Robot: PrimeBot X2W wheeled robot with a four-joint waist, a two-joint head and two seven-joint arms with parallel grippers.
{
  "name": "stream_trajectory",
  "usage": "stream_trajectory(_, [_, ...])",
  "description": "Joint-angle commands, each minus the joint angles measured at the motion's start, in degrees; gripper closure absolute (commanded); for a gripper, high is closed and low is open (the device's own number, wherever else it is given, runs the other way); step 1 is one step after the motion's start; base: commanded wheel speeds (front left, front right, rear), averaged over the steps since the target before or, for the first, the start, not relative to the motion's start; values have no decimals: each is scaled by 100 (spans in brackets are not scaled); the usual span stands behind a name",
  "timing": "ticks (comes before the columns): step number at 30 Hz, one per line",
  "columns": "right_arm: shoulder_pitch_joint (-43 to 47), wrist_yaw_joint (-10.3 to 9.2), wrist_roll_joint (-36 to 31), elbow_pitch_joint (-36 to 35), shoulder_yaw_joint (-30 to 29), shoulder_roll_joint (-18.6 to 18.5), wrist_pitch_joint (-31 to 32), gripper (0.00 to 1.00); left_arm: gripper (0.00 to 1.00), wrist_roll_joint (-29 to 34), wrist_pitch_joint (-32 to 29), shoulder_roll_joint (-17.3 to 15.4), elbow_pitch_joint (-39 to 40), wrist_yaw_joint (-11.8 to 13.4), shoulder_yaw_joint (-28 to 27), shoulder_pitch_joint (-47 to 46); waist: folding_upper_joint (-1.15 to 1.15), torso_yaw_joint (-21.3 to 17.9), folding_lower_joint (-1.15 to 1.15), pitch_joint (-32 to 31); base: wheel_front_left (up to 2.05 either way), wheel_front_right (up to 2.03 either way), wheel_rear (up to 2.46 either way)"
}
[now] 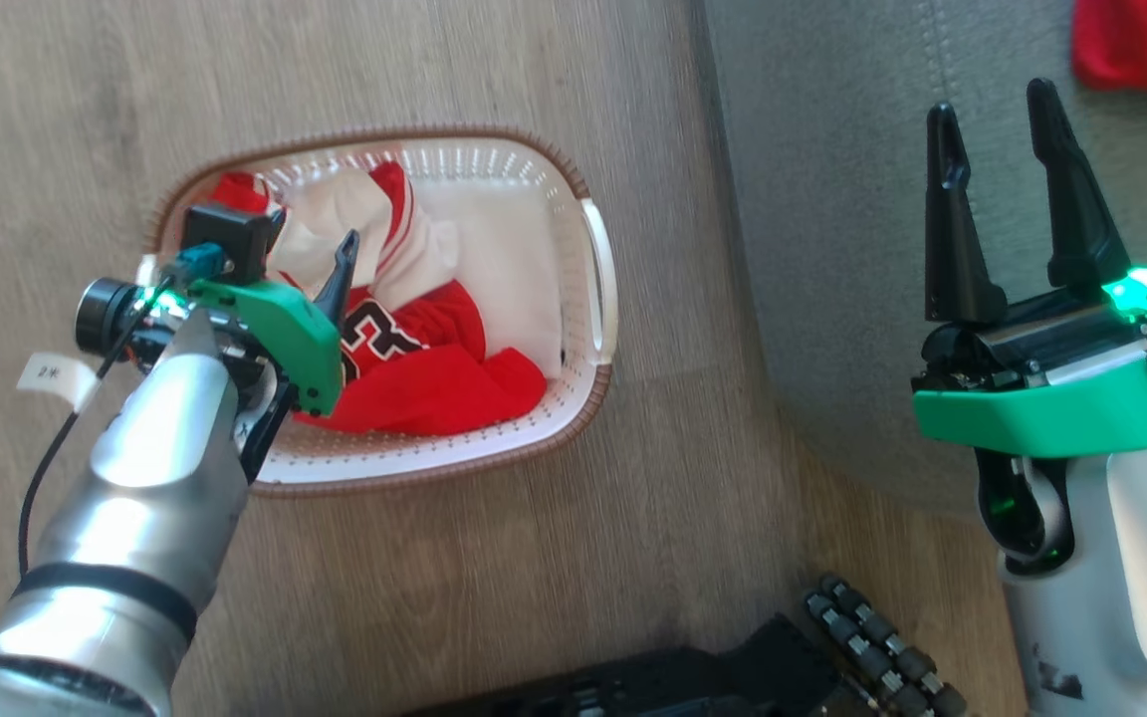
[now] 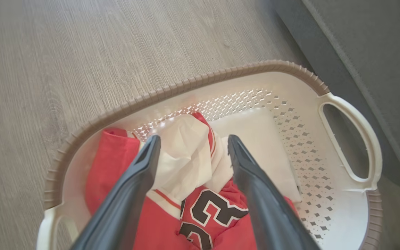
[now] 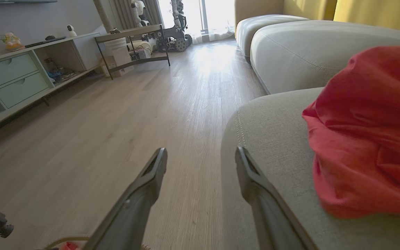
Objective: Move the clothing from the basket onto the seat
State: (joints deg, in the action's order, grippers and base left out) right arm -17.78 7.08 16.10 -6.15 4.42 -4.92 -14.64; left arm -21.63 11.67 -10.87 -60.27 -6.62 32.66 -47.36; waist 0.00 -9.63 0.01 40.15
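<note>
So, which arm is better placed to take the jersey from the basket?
Left. The left gripper hangs open over the jersey in the basket; the right gripper, also open, is over the seat, away from it.

Both arms reach out, jaws apart
Left gripper [image 2: 193, 140] tilts downward with fingers spread; right gripper [image 1: 992, 100] sits level, fingers spread, pointing forward.

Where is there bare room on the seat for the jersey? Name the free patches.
Free: the seat between its floor-side edge and the red garment, near the open right gripper. Also the basket floor by its sofa-side handle. Crowded: the basket's other half, jersey bunched under the left gripper.
</note>
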Motion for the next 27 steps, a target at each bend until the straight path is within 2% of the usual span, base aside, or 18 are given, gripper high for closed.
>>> stream_trajectory(1, [5, 41, -62, -226, 132, 68, -35, 0, 0, 7, 24, -78, -83, -36, -52, -173, 0, -49, -1, 203, 0, 0, 0])
stream_trajectory(11, [-172, 41, -113, -361, 176, 131, -35, 0, 0, 114, -143, 28, -875, -79, 325, -955, 0, -130, -1, 782, 0, 0, 0])
stream_trajectory(20, [-301, 41, -109, -418, 261, 170, -36, 0, 0, 39, -517, 3, -1210, -80, 415, -1261, 0, -263, -1, 1049, 0, 0, 0])
stream_trajectory(27, [-366, 41, -131, -480, 310, 188, -36, 0, 0, 216, -1087, -128, -1325, 282, 624, -1391, 0, -363, -1, 1232, 0, 0, 0])
